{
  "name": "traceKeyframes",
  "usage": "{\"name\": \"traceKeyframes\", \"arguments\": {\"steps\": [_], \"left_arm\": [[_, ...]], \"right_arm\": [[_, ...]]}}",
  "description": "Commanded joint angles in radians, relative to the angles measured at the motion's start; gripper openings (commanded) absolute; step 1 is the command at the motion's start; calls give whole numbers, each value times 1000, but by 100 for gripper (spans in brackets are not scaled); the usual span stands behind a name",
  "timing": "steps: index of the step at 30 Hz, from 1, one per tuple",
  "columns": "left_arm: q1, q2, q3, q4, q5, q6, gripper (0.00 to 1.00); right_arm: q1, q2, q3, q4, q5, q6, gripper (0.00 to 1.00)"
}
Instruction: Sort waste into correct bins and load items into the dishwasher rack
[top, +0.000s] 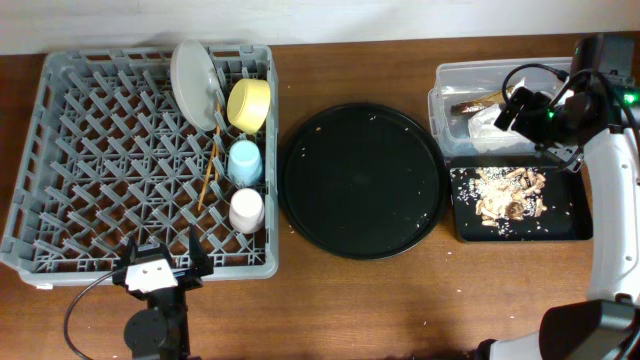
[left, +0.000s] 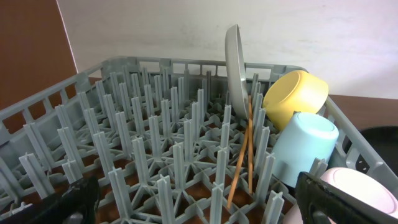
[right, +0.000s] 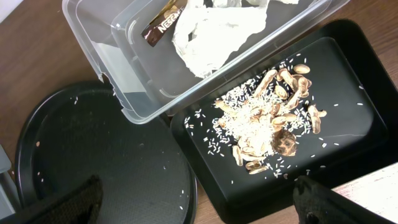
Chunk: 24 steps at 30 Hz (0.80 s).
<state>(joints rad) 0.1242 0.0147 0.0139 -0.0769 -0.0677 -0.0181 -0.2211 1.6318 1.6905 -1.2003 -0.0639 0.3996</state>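
We judge sorting done, so the left gripper (top: 163, 262) and right gripper (right: 202, 202), both spread and empty, need only retreat: plate (top: 192, 70), bowl (top: 250, 103), blue cup (top: 245, 160), pink cup (top: 246, 210) and 2 chopsticks (top: 208, 175) fill the rack's (top: 100, 150) 2 o'clock corner, tissue (right: 211, 31) and wrapper (right: 158, 25) the tub (top: 440, 75), scraps (top: 510, 190) the tray (top: 575, 232) at 3 o'clock.

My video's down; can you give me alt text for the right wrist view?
A shallow black tray holds beige food scraps and rice grains; beside it, a clear plastic tub holds crumpled white tissue and a brown-and-gold wrapper. A round black tray dotted with stray grains lies lower left, and the open right gripper frames the bottom corners.
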Motion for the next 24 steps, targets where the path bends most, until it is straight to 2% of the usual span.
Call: {"name": "traceKeyframes", "arguments": {"steps": [1,7,11,14,17,19,24], "left_arm": [[2,-10,-5,1,-8,19,99],[2,-10,-5,1,-8,19,99],[2,-10,-5,1,-8,19,99],[2,-10,-5,1,-8,19,99],[2,-10,-5,1,-8,19,99],[2,-10,-5,1,-8,19,99],[2,-10,-5,1,-8,19,99]], "right_arm": [[-2,-2,8,0,13,-2,99],[-2,-2,8,0,42,-8,98],[32,-37,3,98,48,-215,98],[105,-101,-23,170,168,-237,98],[184,-231,-168,342,185,-335,98],[197,-334,-308,462,178,-337,98],[210,-720,-769,711,150,-344,99]]}}
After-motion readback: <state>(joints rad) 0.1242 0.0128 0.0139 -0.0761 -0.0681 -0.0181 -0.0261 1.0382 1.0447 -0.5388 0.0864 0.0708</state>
